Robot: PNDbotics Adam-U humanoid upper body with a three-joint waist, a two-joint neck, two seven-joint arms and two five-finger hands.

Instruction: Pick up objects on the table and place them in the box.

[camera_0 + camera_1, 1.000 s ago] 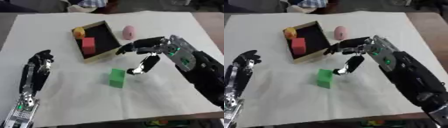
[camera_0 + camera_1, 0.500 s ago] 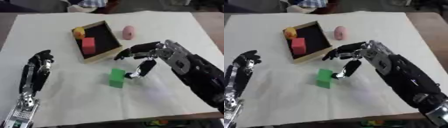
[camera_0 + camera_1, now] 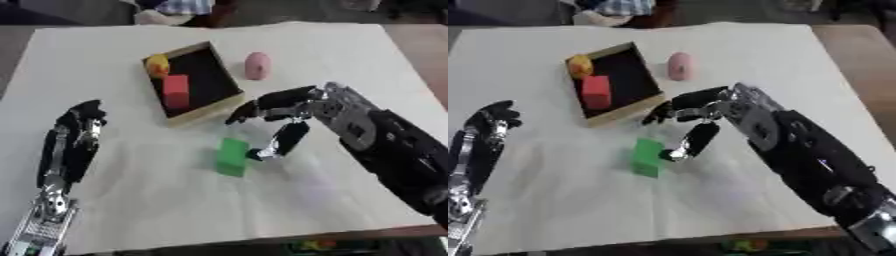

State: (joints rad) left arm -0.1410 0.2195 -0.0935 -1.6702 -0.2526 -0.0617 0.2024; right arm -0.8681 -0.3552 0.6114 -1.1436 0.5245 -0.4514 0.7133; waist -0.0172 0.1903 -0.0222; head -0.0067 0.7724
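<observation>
A green block (image 3: 232, 157) lies on the white cloth just in front of the box (image 3: 227, 87). The box is shallow, dark inside with a tan rim, and holds a red block (image 3: 176, 91) and a yellow-orange piece (image 3: 157, 65). A pink object (image 3: 256, 65) rests on the cloth to the right of the box. My right hand (image 3: 293, 109) hovers beside the green block, open, with fingers stretched over it and the thumb reaching down at its right side. My left hand (image 3: 77, 135) rests open at the lower left, fingers pointing up.
The white cloth (image 3: 350, 55) covers the table, whose brown edge shows at the right and along the front. A person's clothing shows beyond the far edge.
My right hand has come down a little beside the green block. The left hand has stayed put.
</observation>
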